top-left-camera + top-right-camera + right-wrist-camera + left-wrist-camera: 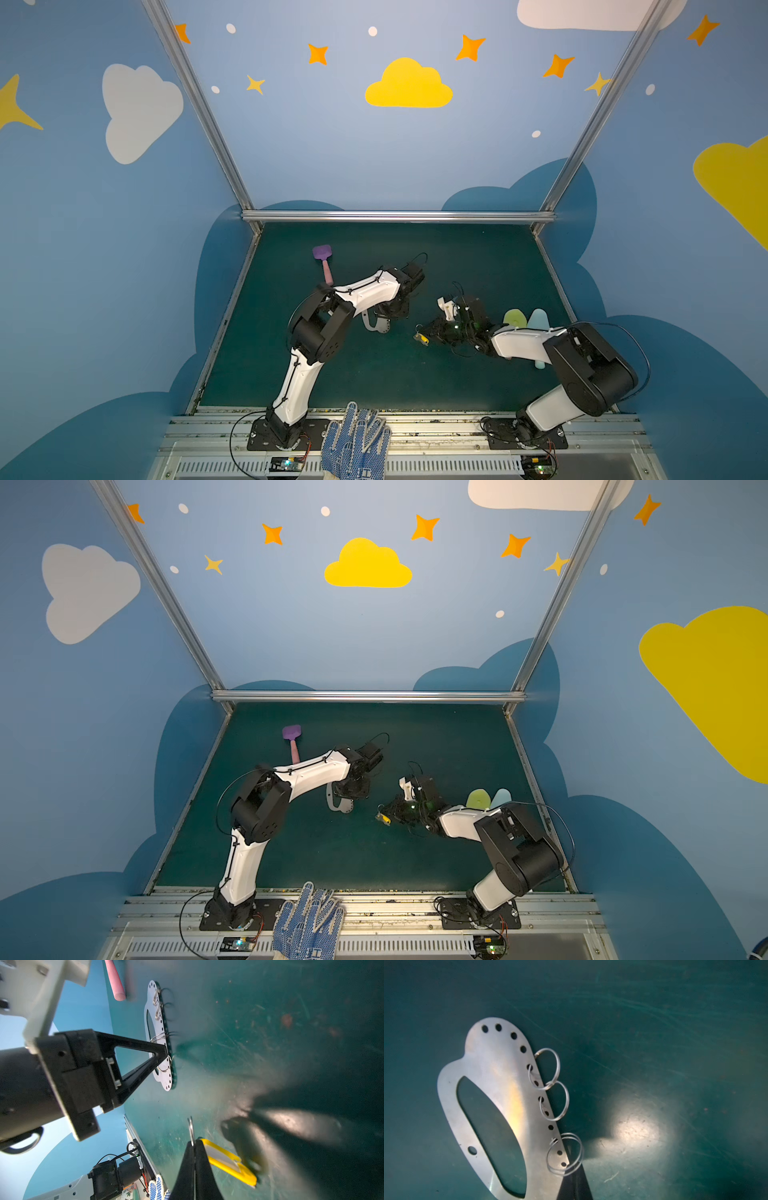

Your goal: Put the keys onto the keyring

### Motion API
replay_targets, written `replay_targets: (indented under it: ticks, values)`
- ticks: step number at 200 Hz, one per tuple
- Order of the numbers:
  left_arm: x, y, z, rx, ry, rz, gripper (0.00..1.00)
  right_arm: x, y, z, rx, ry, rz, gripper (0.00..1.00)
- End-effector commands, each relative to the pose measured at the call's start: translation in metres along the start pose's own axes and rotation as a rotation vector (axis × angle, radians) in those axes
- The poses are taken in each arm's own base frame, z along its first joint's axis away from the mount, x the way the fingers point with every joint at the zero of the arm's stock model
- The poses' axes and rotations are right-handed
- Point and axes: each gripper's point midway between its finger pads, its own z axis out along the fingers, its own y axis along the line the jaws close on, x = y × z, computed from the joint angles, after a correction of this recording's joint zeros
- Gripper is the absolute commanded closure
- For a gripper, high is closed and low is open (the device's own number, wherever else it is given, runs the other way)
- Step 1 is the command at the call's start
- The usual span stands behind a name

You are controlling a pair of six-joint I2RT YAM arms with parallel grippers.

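Note:
The keyring (492,1076) is a flat grey plate with a long slot, a row of small holes and three wire rings along one edge. In both top views it hangs tilted under my left gripper (384,319), left of centre (338,806). That left gripper (572,1164) is shut on the plate's holed edge beside a wire ring, as the right wrist view confirms (166,1053). The keys' yellow tag (228,1161) hangs beside my right gripper (194,1142), which is shut on their small split ring (190,1130) just above the mat. A shadow and reflection are blurred behind the tag. The two grippers stand a short gap apart.
A purple spatula (322,259) with a pink handle lies at the back left of the green mat (457,257). Green (515,318) and light-blue (539,316) flat pieces sit behind the right arm. Blue-dotted gloves (355,440) rest on the front rail.

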Motion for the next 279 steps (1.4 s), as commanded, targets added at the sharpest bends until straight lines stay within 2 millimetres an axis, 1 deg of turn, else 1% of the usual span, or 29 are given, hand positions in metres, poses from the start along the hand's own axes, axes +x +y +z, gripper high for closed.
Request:
replay_targets:
  ticks: [1, 19, 39, 49, 56, 57, 61, 91, 137, 163, 186, 226, 258, 279]
  values:
    - [0.000, 0.006, -0.008, 0.013, -0.002, -0.039, 0.96, -0.002, 0.012, 0.007, -0.033, 0.011, -0.028, 1.00]
    - [-0.004, 0.007, -0.014, 0.062, -0.026, -0.103, 0.96, -0.002, 0.015, 0.016, -0.034, 0.025, -0.050, 1.00]
    - [-0.007, 0.008, -0.015, 0.126, -0.040, -0.190, 0.96, -0.007, 0.020, 0.029, -0.049, 0.026, -0.056, 1.00]
    - [-0.007, 0.011, -0.012, 0.146, -0.040, -0.240, 0.96, -0.010, 0.024, 0.037, -0.062, 0.030, -0.058, 1.00]
    - [-0.007, 0.012, -0.011, 0.163, -0.042, -0.270, 0.96, -0.008, 0.021, 0.042, -0.057, 0.041, -0.054, 1.00]
    - [-0.007, 0.013, -0.011, 0.165, -0.042, -0.274, 0.96, -0.011, 0.026, 0.043, -0.066, 0.037, -0.060, 1.00]
    - [-0.008, 0.014, -0.010, 0.173, -0.042, -0.292, 0.96, -0.014, 0.031, 0.046, -0.075, 0.035, -0.065, 1.00]
    - [-0.011, 0.020, -0.006, 0.214, -0.043, -0.377, 0.96, -0.019, 0.038, 0.061, -0.087, 0.051, -0.064, 1.00]
    - [-0.018, 0.023, -0.008, 0.248, -0.066, -0.430, 0.96, -0.020, 0.041, 0.071, -0.068, 0.071, -0.071, 1.00]
    - [-0.021, 0.022, -0.009, 0.263, -0.069, -0.450, 0.96, -0.019, 0.037, 0.077, -0.023, 0.086, -0.053, 1.00]
    - [-0.022, 0.022, -0.009, 0.270, -0.076, -0.461, 0.96, -0.019, 0.035, 0.081, 0.014, 0.102, -0.039, 1.00]
    - [-0.022, 0.020, -0.010, 0.288, -0.079, -0.484, 0.96, -0.019, 0.035, 0.085, 0.030, 0.110, -0.024, 1.00]
    - [-0.021, 0.020, -0.009, 0.303, -0.082, -0.502, 0.96, -0.021, 0.028, 0.087, 0.081, 0.109, 0.005, 1.00]
    - [-0.021, 0.019, -0.009, 0.310, -0.082, -0.505, 0.96, -0.022, 0.030, 0.089, 0.062, 0.110, 0.013, 1.00]
